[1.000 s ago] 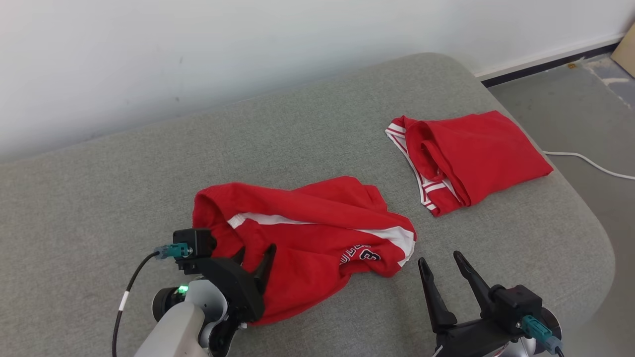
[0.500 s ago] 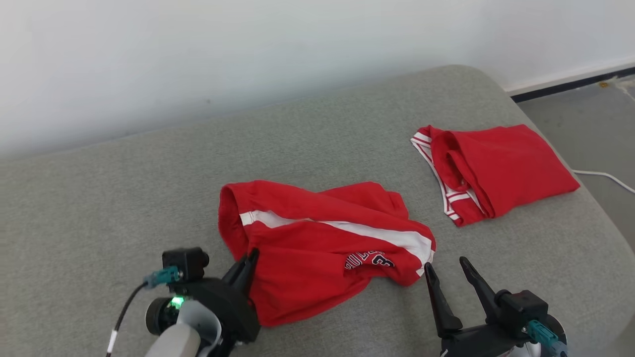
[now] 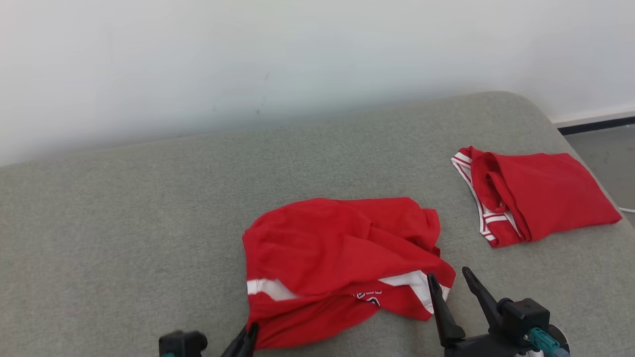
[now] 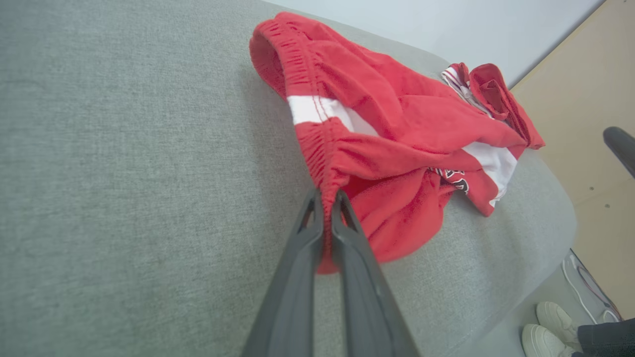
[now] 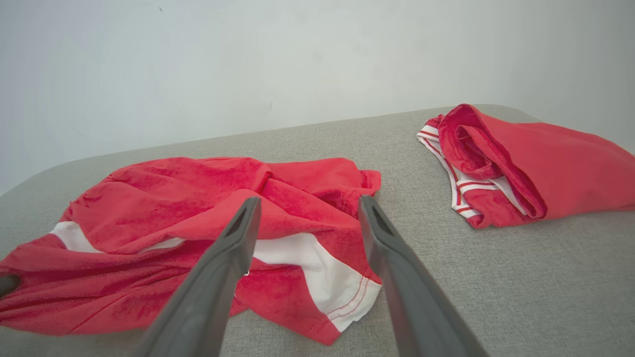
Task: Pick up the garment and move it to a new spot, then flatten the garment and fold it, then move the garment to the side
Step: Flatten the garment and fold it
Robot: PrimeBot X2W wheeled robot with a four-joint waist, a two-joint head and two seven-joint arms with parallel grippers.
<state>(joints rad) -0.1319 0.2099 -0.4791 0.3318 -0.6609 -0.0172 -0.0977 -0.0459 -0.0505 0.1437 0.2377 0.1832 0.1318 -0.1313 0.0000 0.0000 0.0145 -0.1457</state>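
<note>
The garment (image 3: pixel 337 253) is a pair of red shorts with a white side stripe, lying crumpled on the grey cushion (image 3: pixel 149 223). My left gripper (image 4: pixel 325 196) is shut on the elastic waistband of the garment (image 4: pixel 387 114), red cloth pinched between its fingers. In the head view the left gripper (image 3: pixel 250 331) shows at the bottom edge, at the garment's near left corner. My right gripper (image 3: pixel 449 273) stands open just right of the white-striped hem. In the right wrist view the right gripper (image 5: pixel 308 200) points at the garment (image 5: pixel 198 198) with nothing between its fingers.
A second red garment (image 3: pixel 540 193), folded, with red-and-white trim, lies at the cushion's far right. The cushion's rounded edge drops to the grey floor (image 3: pixel 605 153) on the right. A white wall stands behind. A person's white shoes (image 4: pixel 550 327) stand on the floor beside the cushion.
My left gripper went from open to shut on the waistband and drew back toward me, tugging the garment so its stripe now lies at the near side. The head camera has also shifted.
</note>
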